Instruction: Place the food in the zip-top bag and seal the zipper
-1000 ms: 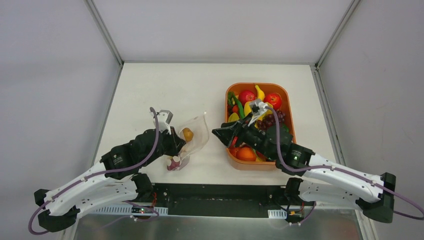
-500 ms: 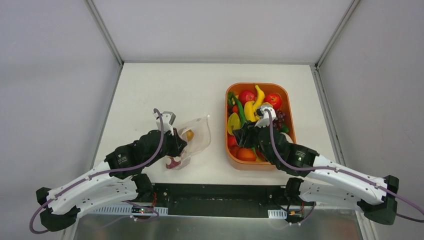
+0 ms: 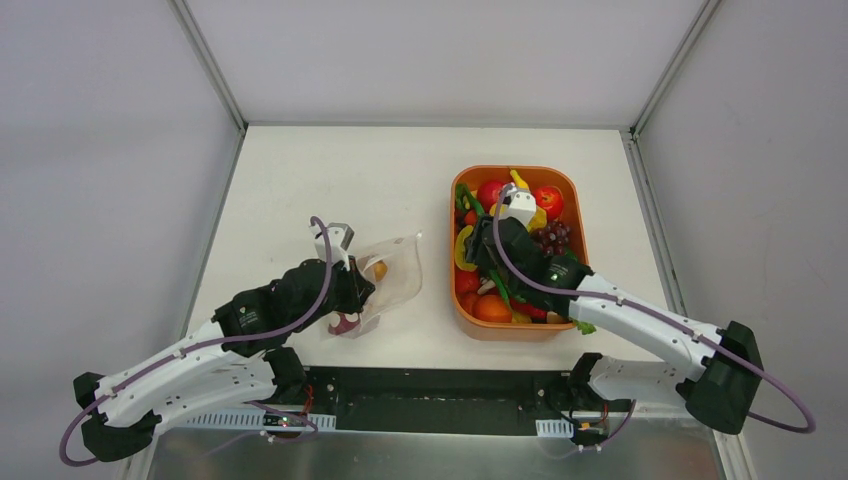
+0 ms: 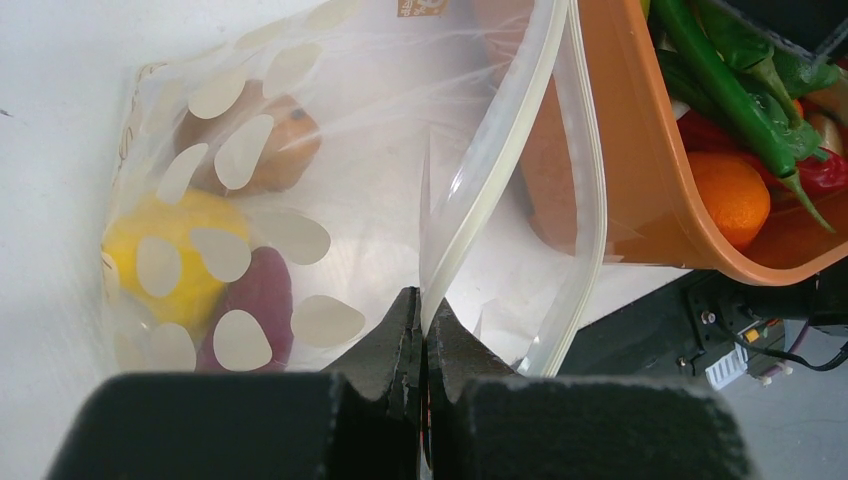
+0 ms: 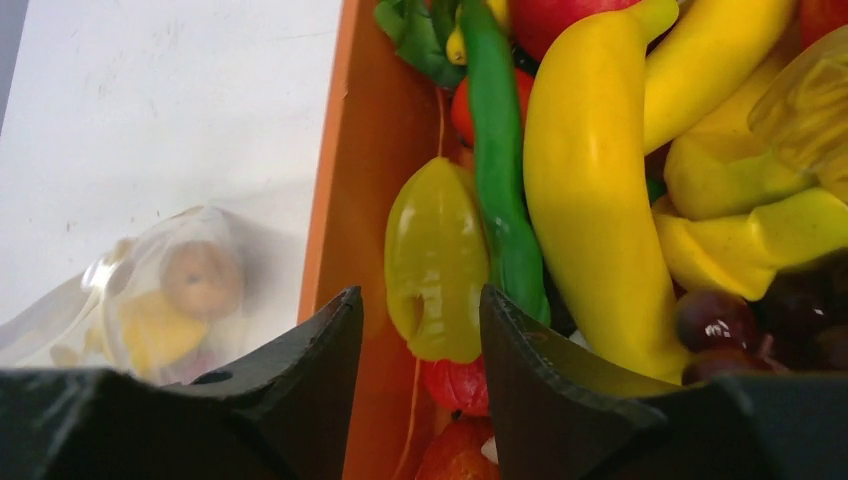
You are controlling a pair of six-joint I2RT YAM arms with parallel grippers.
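The zip-top bag (image 4: pixel 300 180), clear with white dots, lies left of the orange tray (image 3: pixel 570 185). My left gripper (image 4: pixel 423 320) is shut on one strip of the bag's zipper (image 4: pixel 500 170), and the mouth gapes toward the tray. A yellow lemon (image 4: pixel 190 215), a purple piece (image 4: pixel 265 295) and a brown piece (image 4: pixel 290 140) are inside the bag. My right gripper (image 5: pixel 420 292) is open, low over the tray's left wall (image 5: pixel 360 150). A yellow-green piece (image 5: pixel 435 230) of food sits just past its tips. A green pod (image 5: pixel 495 150) and a yellow banana (image 5: pixel 590 200) lie beside that piece.
The tray holds several more toy fruits, among them a red one (image 3: pixel 546 200), purple grapes (image 3: pixel 552 237) and an orange (image 4: pixel 735 195). The table's near edge, with black hardware below it, runs just behind both arms.
My right gripper has swung from higher over the tray, pointing toward the bag, to above the tray's left side, with its jaws a little narrower. The left gripper and bag have barely shifted.
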